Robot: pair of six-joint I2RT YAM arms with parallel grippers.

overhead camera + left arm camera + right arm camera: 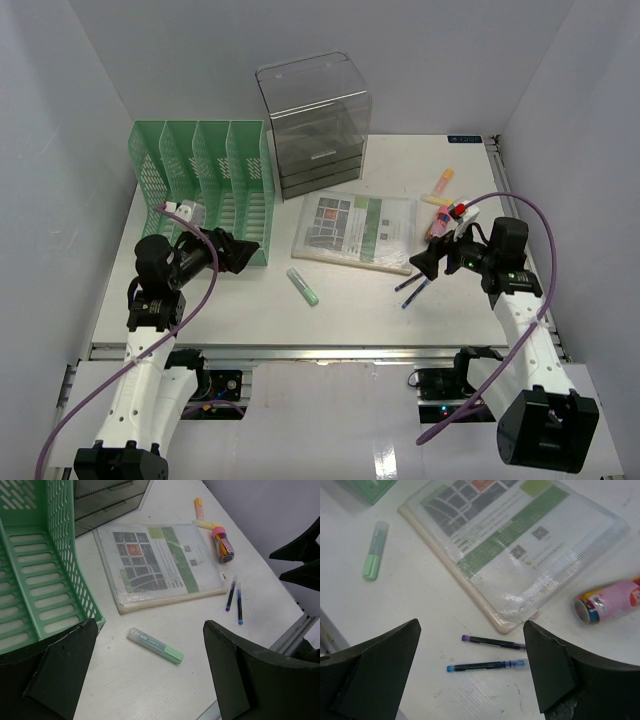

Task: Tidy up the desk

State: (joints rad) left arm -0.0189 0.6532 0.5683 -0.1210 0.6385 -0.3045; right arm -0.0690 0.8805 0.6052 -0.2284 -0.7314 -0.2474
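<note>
Top view: the desk (230,300), a white tabletop with a metal rail (330,352) along its front edge, fills the floor of a pale-walled enclosure and carries every item. The left gripper (245,250) hangs beside the front of the green mesh file rack (205,185), which has 4 slots. The right gripper (420,264) hangs at the right, near the corner of the plastic document pouch (355,228). A clear grey drawer box (315,125) stands at the back, just right of the rack. A green highlighter (303,286) lies alone between the 2 arms. From above, the 2 pens under the right gripper are partly covered and their colours are unclear. The right wrist view settles this: a purple pen (492,641) and a blue pen (485,666) lie nearly parallel, close together, just off the pouch corner, with a pink tube (610,600) lying on its side to the right. That view shows only a sliver of the rack. The left wrist view adds the tube's open end packed with coloured sticks, plus an orange highlighter (199,507) and a yellow highlighter (205,524) beyond it. Each wrist view shows its own fingers (65,665) spread wide with nothing between them. The surface shows faint scuffs near the pens. Plain walls close off the left, rear and right sides.
</note>
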